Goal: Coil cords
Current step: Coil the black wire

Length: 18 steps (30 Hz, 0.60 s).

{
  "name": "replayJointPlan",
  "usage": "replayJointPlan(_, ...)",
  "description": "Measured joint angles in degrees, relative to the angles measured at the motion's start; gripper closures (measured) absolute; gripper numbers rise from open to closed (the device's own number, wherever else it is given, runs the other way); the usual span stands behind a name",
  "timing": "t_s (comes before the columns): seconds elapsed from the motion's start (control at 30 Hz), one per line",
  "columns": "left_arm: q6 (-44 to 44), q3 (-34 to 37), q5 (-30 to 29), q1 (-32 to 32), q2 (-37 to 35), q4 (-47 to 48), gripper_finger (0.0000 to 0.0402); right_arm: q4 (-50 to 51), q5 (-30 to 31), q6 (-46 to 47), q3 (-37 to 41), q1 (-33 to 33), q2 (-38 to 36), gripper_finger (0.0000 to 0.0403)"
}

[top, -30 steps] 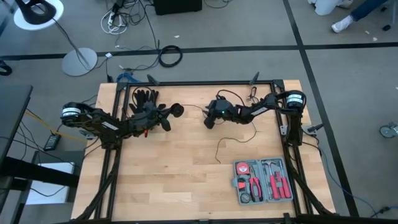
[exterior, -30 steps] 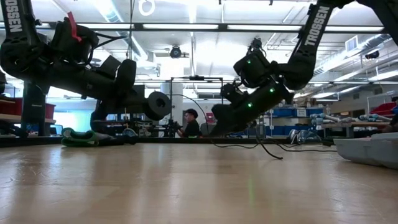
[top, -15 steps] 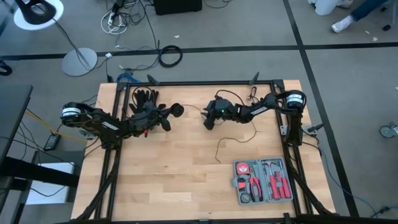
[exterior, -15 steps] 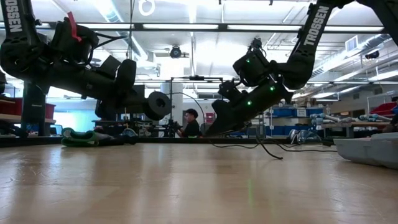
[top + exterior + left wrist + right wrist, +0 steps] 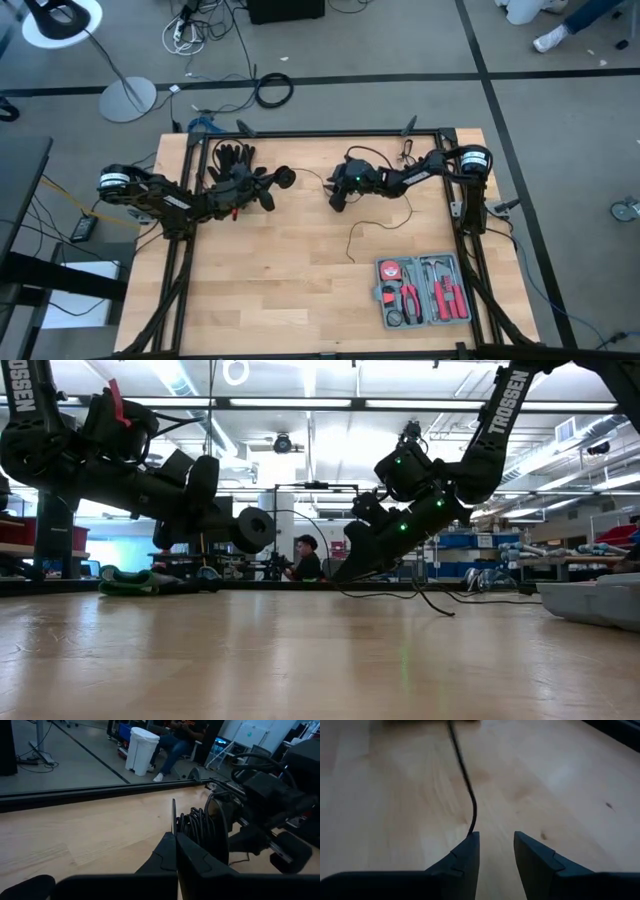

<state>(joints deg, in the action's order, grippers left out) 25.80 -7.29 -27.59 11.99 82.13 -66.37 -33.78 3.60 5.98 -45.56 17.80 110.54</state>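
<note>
R gripper (image 5: 336,197) edged lower, jaws apart beside cord (image 5: 372,223); L gripper (image 5: 272,184) unmoved, clamping disc (image 5: 254,529).

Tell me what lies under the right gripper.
Under the open right gripper is bare wooden table, with the thin black cord running up to one finger. Where the cord goes past that fingertip is hidden.

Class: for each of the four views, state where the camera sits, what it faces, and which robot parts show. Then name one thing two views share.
High: overhead, facing down on table; both arms.
Low: table height, facing across; both arms overhead.
Left wrist: on left arm, facing disc in shut left gripper.
Right wrist: on right arm, facing wire; open right gripper.
Shared: disc, also high and low.
</note>
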Motion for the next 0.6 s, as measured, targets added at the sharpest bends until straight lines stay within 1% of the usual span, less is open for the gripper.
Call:
replayJointPlan(0.07,0.0,0.0,0.0,0.0,0.0,0.0,0.0402,-0.2,-1.6,-0.2,0.0,0.1,0.0,0.0282)
replayJointPlan(0.2,0.0,0.0,0.0,0.0,0.0,0.1,0.0402,-0.3,-2.3,-0.3,0.0,0.0,0.0,0.0282)
replayJointPlan(0.37,0.0,0.0,0.0,0.0,0.0,0.3,0.0401,-1.4,-6.2,-0.6,0.0,0.0,0.0,0.0282)
replayJointPlan(0.5,-1.0,0.0,0.0,0.0,0.0,0.3,0.0401,-2.1,-11.5,0.0,0.0,0.0,0.0,0.0282)
replayJointPlan(0.6,-1.6,0.0,0.0,0.0,0.0,0.3,0.0401,-2.2,-12.7,0.0,0.0,0.0,0.0,0.0282)
